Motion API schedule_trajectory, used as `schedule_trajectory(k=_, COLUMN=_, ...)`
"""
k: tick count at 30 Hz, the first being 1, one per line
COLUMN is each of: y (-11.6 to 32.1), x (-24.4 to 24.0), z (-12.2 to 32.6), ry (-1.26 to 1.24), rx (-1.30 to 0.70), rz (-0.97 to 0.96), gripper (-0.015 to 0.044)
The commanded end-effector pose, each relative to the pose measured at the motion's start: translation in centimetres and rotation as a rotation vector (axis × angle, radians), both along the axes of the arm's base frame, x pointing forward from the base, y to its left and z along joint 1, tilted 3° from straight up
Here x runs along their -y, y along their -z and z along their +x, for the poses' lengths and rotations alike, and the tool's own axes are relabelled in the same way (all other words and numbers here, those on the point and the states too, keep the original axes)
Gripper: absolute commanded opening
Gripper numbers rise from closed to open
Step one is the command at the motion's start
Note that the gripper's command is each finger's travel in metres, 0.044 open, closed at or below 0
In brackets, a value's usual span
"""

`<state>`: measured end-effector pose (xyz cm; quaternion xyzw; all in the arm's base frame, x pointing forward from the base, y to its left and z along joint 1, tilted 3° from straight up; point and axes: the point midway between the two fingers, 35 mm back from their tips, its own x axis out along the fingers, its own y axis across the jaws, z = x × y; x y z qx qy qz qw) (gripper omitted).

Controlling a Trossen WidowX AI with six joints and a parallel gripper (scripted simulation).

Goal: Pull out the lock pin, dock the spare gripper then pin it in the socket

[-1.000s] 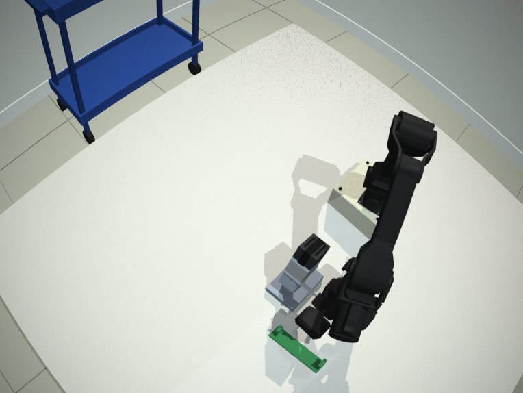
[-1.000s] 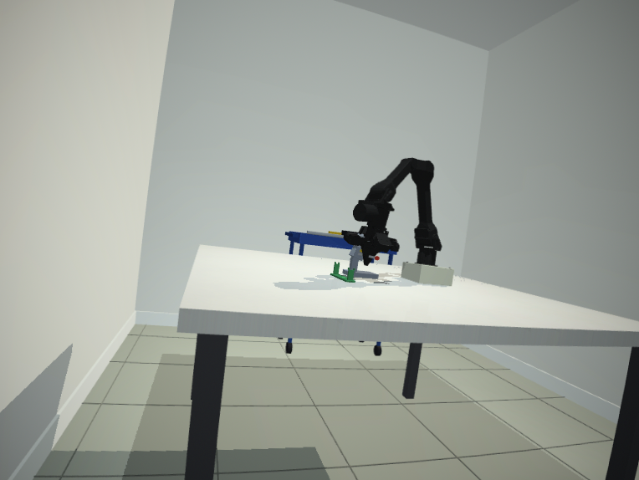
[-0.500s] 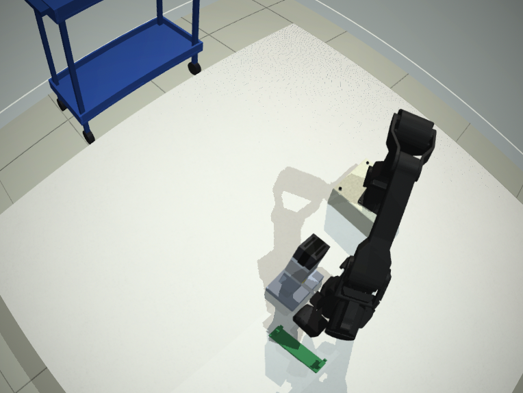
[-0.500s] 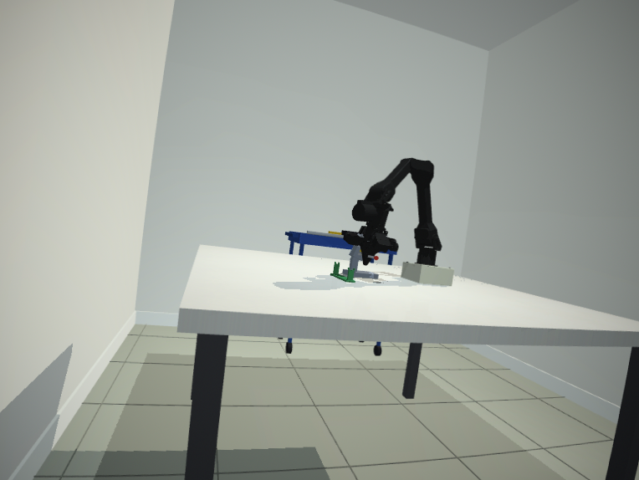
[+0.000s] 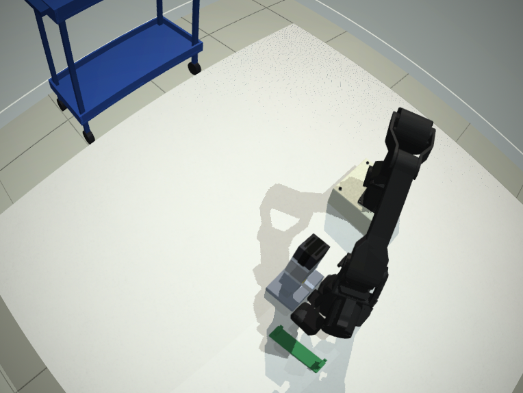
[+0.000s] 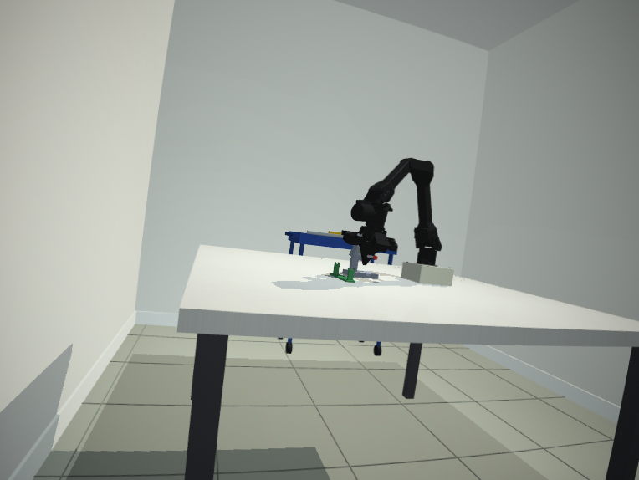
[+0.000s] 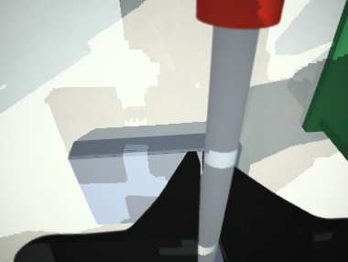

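Note:
My gripper (image 5: 313,296) (image 6: 365,262) (image 7: 199,159) is shut on the lock pin (image 7: 231,92), beside the mount. The pin has a grey shaft with pale bands and a red head (image 6: 375,257) (image 7: 240,11). Its far end is hidden, so I cannot tell whether it is in the socket. The grey-blue mount (image 5: 281,291) (image 6: 355,260) (image 7: 105,183) stands on the table with its post upright. The black spare gripper (image 5: 311,252) sits on top of the post. The socket hole is not visible.
A green cradle (image 5: 298,350) (image 6: 343,278) (image 7: 327,87) with two uprights stands empty close to the mount. The arm's pale base block (image 5: 346,207) (image 6: 427,273) is behind the mount. A blue cart (image 5: 122,69) (image 6: 314,240) stands beyond the table.

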<state>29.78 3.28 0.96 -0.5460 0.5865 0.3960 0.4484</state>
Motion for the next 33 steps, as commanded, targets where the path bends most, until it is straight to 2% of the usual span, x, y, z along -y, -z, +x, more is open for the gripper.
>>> schedule_trajectory(k=1, y=0.0, x=0.3, z=0.0, ry=-0.004, rx=-0.001, rz=-0.006, gripper=0.0)
schedule_trajectory(k=33, y=0.0, x=1.7, z=-0.2, ry=-0.004, rx=0.0, rz=-0.004, gripper=0.0)
